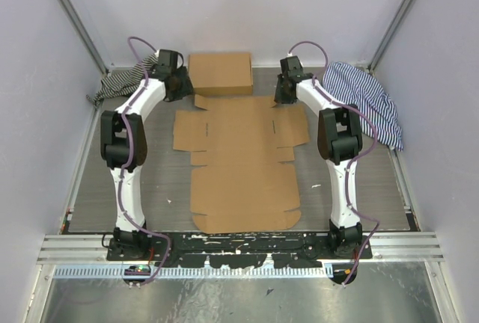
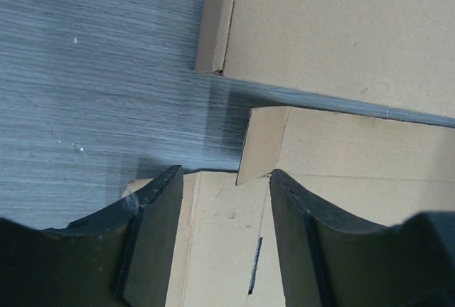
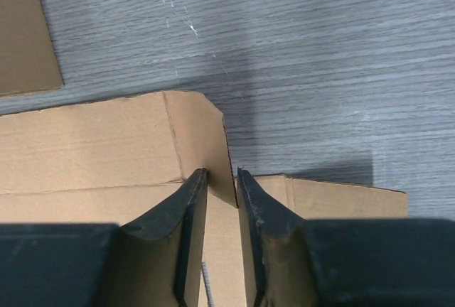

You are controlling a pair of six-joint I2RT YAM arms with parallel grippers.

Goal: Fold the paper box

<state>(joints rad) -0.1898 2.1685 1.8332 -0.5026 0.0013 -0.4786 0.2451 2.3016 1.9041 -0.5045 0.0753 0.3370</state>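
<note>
The paper box lies as a flat brown die-cut sheet in the middle of the table. My left gripper hovers over its far left corner. In the left wrist view the gripper is open, and a small raised corner flap stands just beyond the fingertips. My right gripper is at the far right corner. In the right wrist view the gripper has its jaws closed narrowly on the corner flap, whose edge sits between them.
A ready-formed brown box stands just beyond the sheet and also shows in the left wrist view. Striped cloths lie at the far left and far right. Walls enclose the table on three sides.
</note>
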